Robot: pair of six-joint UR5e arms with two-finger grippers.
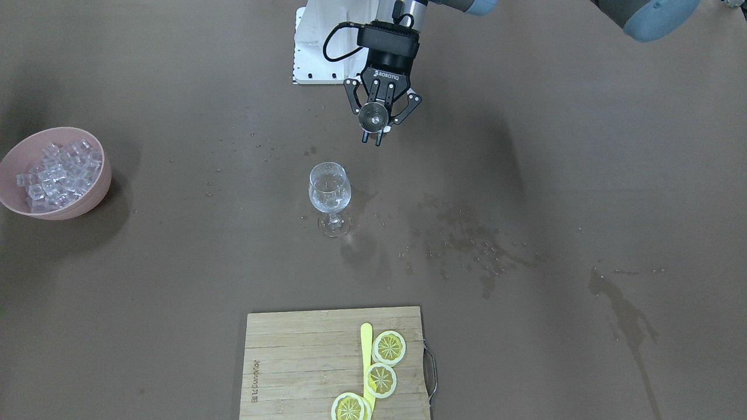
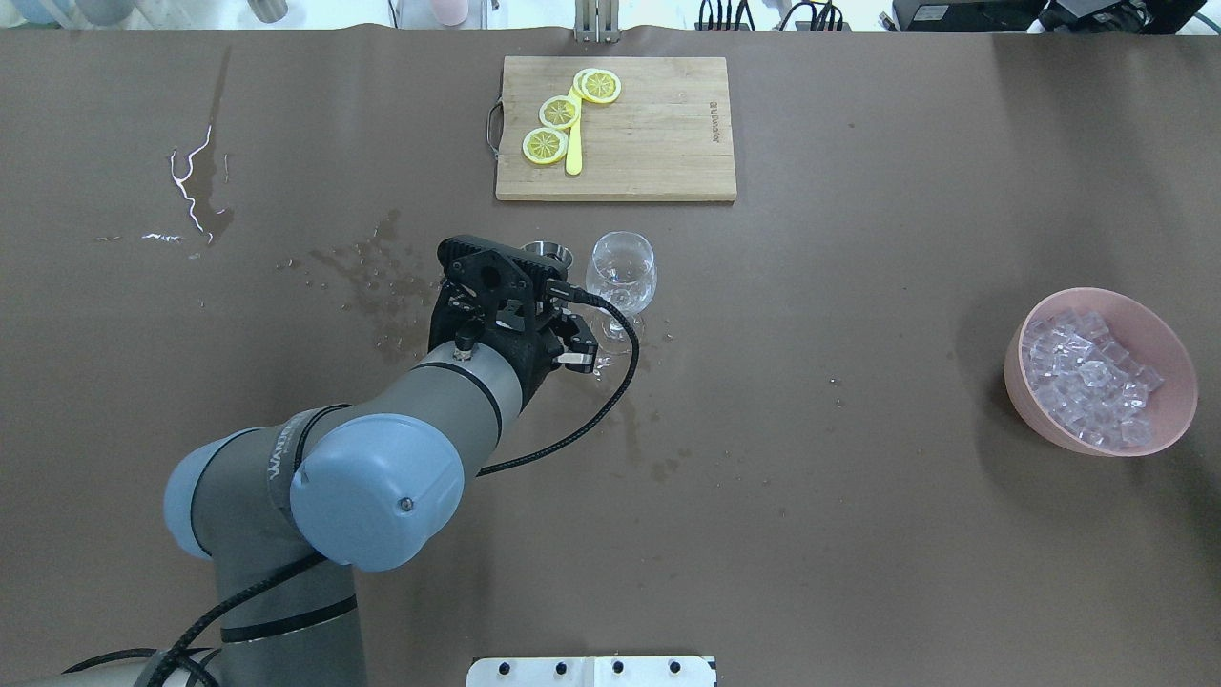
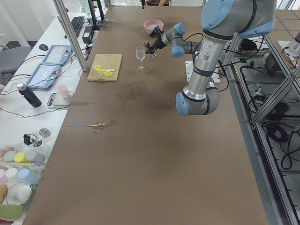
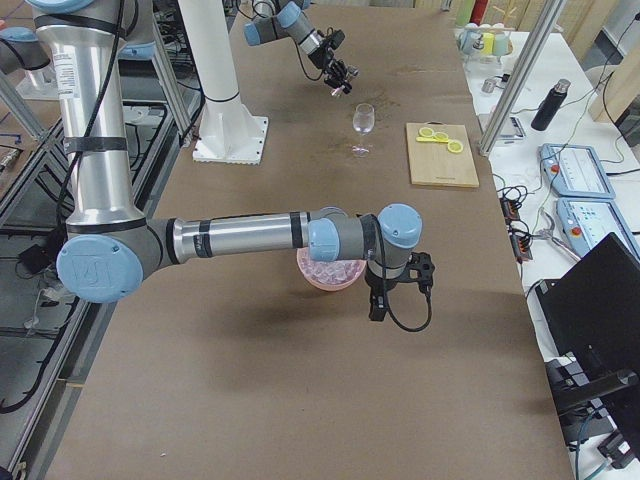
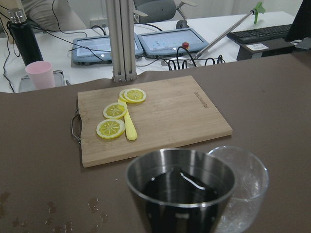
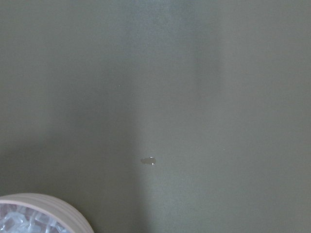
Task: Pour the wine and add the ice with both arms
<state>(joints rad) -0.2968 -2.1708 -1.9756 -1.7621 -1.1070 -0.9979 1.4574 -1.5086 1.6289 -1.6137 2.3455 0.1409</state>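
Pinching steel cup (image 1: 373, 115), left gripper (image 1: 373, 137) reads ROBOTIQ, near wine glass (image 1: 330, 186); right gripper (image 4: 377, 305): spread open.

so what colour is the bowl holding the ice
Pale pink bowl; it shows best in the overhead exterior view.

large and clear enough in the right side view to judge the right tool (image 4: 378, 308); from its wrist, just a cropped corner of bowl (image 6: 48, 204) and ice (image 6: 19, 225). from the left wrist, cup (image 5: 146, 213) cropped below, masking part of the glass (image 5: 248, 189). overhead, only a sliver of cup rim past the wrist. board (image 1: 292, 361) cut by the bottom edge of the front view.
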